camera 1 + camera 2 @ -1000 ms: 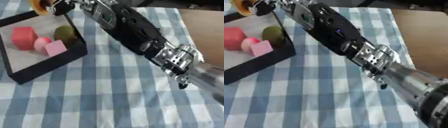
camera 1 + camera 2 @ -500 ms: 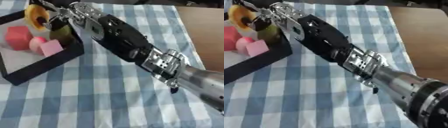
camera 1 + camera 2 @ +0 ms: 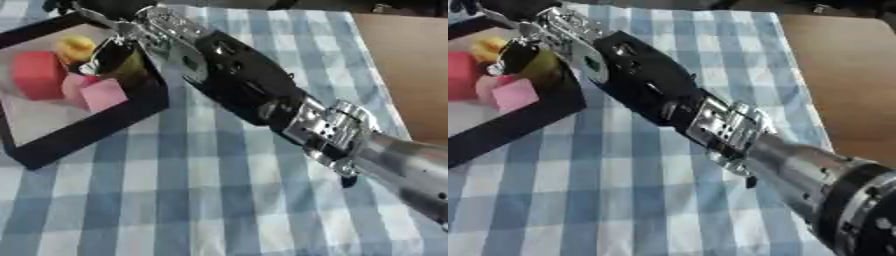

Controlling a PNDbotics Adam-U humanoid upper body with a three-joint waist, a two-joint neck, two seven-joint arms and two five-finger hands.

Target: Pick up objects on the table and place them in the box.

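yellow object [image 3: 75,46] sits inside the black box [image 3: 83,135] at far left, beside the red block [image 3: 37,74] and pink block [image 3: 103,94]; right hand [image 3: 131,42] reaches over the rim, fingers seemingly spread apart, apparently releasing it.

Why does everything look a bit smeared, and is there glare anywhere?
Left eye view: the robot hand over the box is soft and streaky, and the red block has fuzzy edges. Right eye view: the silver wrist catches bright highlights, and the arm's near end is large and blurred.
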